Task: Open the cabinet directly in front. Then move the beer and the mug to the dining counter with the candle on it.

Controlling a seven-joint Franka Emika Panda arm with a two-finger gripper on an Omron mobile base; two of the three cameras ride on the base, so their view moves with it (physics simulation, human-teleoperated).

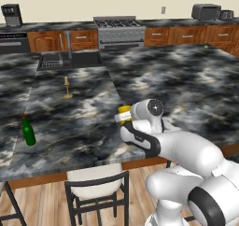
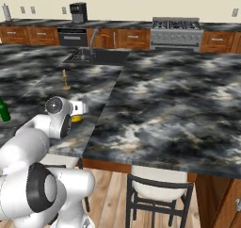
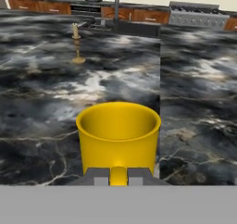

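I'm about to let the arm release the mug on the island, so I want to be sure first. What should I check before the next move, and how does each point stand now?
1. Claw shut on the yellow mug: ok, its fingers pinch the mug's handle.
2. Mug upright, open mouth up: ok.
3. Mug over the dining counter: ok, marble lies all around it.
4. Mug's base resting on the marble: cannot tell.
5. Right counter, the one with the candle: ok, candle stands further in, well apart from the mug.
6. Beer already delivered: ok, upright on the same counter, far to the mug's left.
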